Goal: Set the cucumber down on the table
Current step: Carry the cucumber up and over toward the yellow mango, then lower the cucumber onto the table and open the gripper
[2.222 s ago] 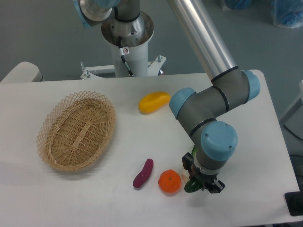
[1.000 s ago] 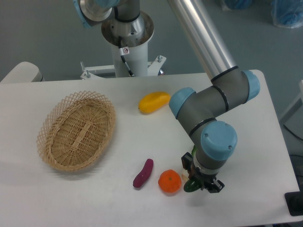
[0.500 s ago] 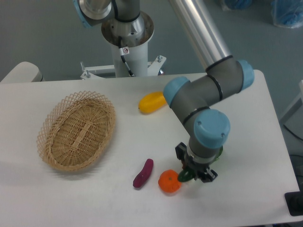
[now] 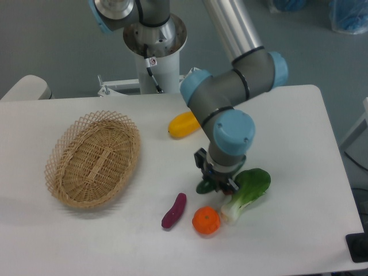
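Note:
Only a dark green rounded end of the cucumber (image 4: 204,187) shows, just under the wrist. My gripper (image 4: 216,181) is shut on it, pointing down, and the rest of the cucumber is hidden behind the gripper body. It hangs slightly above the white table (image 4: 299,126), left of the bok choy (image 4: 246,188) and above the orange (image 4: 206,221). I cannot tell if the cucumber touches the tabletop.
A wicker basket (image 4: 95,158) lies at the left. A yellow fruit (image 4: 184,123) sits behind the arm. A purple vegetable (image 4: 173,210) lies beside the orange near the front edge. The robot base (image 4: 154,43) stands at the back.
The arm has swung left and back, carrying the cucumber from the front right to beside the bok choy, which now shows uncovered.

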Action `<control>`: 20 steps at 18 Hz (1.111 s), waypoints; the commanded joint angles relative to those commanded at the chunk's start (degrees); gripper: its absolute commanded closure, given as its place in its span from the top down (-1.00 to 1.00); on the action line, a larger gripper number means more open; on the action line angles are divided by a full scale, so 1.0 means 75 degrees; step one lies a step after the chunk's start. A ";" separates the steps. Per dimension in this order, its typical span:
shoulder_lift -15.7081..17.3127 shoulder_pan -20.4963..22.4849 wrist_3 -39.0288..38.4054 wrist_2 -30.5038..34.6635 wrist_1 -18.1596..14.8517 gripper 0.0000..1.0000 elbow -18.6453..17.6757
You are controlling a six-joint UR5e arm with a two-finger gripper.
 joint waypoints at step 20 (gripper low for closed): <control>0.0071 -0.0282 -0.0094 0.0000 0.0811 1.00 -0.0799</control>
